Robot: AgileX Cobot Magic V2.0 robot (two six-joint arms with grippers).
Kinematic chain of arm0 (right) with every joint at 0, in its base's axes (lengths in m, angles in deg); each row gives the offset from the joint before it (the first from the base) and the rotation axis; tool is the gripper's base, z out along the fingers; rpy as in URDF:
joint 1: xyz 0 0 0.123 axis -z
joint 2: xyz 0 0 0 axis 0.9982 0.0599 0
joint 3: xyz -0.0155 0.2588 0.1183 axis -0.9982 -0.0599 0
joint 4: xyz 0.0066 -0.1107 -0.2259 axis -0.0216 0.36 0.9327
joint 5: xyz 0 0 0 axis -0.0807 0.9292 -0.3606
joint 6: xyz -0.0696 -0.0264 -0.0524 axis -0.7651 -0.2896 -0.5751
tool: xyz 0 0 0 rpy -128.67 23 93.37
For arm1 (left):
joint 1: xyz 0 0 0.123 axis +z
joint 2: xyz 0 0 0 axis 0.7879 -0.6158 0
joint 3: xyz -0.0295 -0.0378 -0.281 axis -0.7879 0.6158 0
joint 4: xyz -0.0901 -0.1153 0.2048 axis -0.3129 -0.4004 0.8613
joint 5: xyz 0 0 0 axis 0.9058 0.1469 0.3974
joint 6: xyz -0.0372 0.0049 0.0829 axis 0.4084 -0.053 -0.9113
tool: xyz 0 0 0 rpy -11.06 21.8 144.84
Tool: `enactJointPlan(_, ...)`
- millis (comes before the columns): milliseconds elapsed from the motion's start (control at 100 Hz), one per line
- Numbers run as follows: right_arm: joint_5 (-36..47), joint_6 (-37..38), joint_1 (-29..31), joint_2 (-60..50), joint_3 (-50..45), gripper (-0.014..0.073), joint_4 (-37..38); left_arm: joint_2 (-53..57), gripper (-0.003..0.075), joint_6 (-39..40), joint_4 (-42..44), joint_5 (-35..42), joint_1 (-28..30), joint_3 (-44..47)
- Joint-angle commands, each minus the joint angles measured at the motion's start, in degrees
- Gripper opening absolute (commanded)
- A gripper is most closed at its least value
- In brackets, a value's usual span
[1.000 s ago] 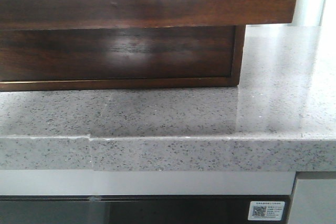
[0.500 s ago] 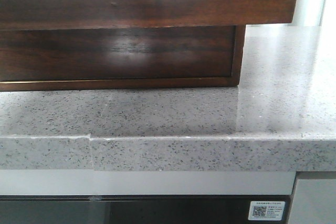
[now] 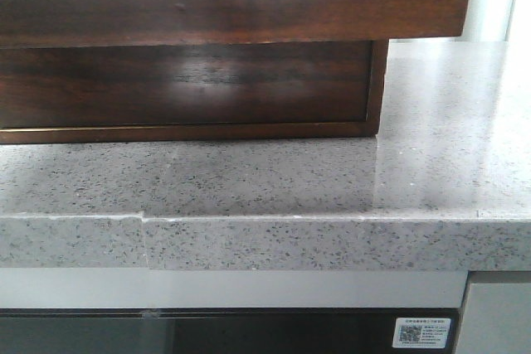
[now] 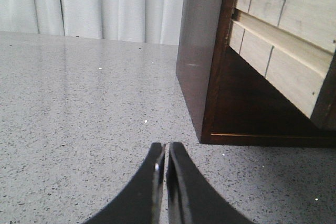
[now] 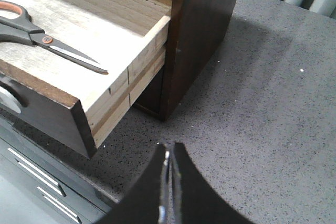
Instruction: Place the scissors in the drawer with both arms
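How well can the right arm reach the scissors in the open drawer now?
Probably yes. The scissors lie flat in the pulled-out drawer, uncovered from above. The right gripper sits beside the drawer over the countertop, but its jaws are shut, so they must open first.

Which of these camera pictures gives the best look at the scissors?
The right wrist view. There the scissors lie flat inside the pulled-out drawer, with blades and an orange-lined handle plain to see. The front view shows only the drawer's dark front, and the left wrist view only its pale side, so neither shows the scissors.
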Motion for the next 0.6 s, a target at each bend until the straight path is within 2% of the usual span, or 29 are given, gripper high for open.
enactJointPlan(0,3.9,-0.1,0.3,0.4,1.5,-0.0069,-0.6,1.8,-0.002,0.5,0.0,3.9,-0.1,2.2)
enactJointPlan(120,5.1,-0.1,1.3,-2.2,-0.4,-0.0069,-0.6,1.8,-0.002,0.5,0.0,3.9,-0.1,2.2)
enactJointPlan(190,8.8,-0.1,3.5,-5.3,-3.3,-0.0069,-0.6,1.8,-0.002,0.5,0.0,3.9,-0.1,2.2)
enactJointPlan(460,33.9,-0.1,10.5,-23.5,-26.1,-0.0069,-0.8,1.8,-0.002,0.5,0.0,3.9,-0.1,2.2)
enactJointPlan(590,41.0,-0.1,11.0,-30.4,-36.9,-0.0069,-0.8,1.8,-0.002,0.5,0.0,3.9,-0.1,2.2)
